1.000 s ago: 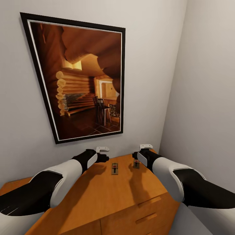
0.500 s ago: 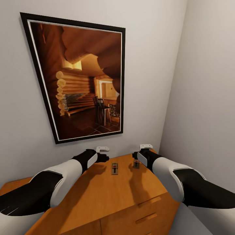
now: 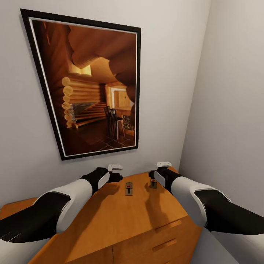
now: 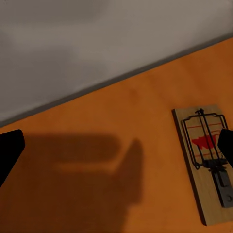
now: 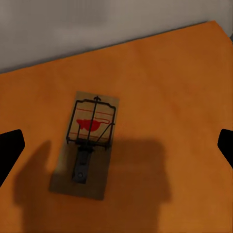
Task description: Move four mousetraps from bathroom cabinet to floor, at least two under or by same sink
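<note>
Hovering over orange-brown wooden cabinet (image 3: 121,223) top, left pincer (image 3: 118,177) and right pincer (image 3: 151,178) both spread, two flat wooden mousetraps (image 3: 128,189) (image 3: 153,184) lying below.

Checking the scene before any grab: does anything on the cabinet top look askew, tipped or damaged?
Nothing stands out. Two mousetraps lie flat on the cabinet top, one between the hands, one below the right hand. Both look intact. The left hand hovers open, touching nothing.
</note>
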Motion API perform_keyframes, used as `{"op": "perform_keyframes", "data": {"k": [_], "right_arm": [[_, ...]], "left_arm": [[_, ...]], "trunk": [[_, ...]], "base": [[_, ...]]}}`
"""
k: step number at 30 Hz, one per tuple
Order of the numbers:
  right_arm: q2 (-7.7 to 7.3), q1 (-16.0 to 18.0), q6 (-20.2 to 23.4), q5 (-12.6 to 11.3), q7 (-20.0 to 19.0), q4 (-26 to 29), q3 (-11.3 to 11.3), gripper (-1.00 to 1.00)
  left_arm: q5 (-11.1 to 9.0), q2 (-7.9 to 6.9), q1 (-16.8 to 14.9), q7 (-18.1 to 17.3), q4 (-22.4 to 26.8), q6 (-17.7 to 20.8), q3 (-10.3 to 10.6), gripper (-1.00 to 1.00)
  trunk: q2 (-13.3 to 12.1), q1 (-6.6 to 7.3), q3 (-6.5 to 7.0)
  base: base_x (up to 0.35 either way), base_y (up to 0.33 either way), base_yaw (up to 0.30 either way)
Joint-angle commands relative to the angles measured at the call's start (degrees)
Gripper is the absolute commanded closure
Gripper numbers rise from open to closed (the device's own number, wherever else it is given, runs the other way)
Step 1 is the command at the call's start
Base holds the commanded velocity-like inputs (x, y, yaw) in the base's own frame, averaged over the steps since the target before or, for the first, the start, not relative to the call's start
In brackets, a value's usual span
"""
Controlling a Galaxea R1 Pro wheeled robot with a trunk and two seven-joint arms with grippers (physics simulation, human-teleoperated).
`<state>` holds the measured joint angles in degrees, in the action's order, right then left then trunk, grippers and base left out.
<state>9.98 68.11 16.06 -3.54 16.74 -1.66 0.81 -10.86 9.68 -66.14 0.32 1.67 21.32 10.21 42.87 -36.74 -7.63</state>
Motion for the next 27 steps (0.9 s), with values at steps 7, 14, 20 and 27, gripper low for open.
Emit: {"op": "perform_keyframes", "data": {"k": [7, 14, 20, 27], "right_arm": [[0.02, 0.1, 0.0, -0.3, 0.2, -0.1, 0.1, -1.00], [0.02, 0.1, 0.0, -0.3, 0.2, -0.1, 0.2, -1.00], [0.02, 0.1, 0.0, -0.3, 0.2, 0.0, 0.2, -1.00], [0.02, 0.1, 0.0, -0.3, 0.2, 0.0, 0.2, -1.00]], "left_arm": [[-0.6, -0.05, 0.0, 0.0, 0.1, 0.3, 0.4, -1.00], [-0.6, -0.09, 0.0, 0.0, 0.1, 0.3, 0.4, -1.00], [-0.6, -0.15, 0.0, 0.0, 0.1, 0.3, 0.4, -1.00], [-0.6, -0.17, 0.0, 0.0, 0.1, 0.2, 0.4, -1.00]], "trunk": [[2.9, -1.56, -1.36], [5.7, -3.10, -2.62], [7.7, -4.20, -3.51], [7.7, -4.20, -3.51]], "base": [[0.000, 0.000, 0.000], [0.000, 0.000, 0.000], [0.000, 0.000, 0.000], [0.000, 0.000, 0.000]]}}
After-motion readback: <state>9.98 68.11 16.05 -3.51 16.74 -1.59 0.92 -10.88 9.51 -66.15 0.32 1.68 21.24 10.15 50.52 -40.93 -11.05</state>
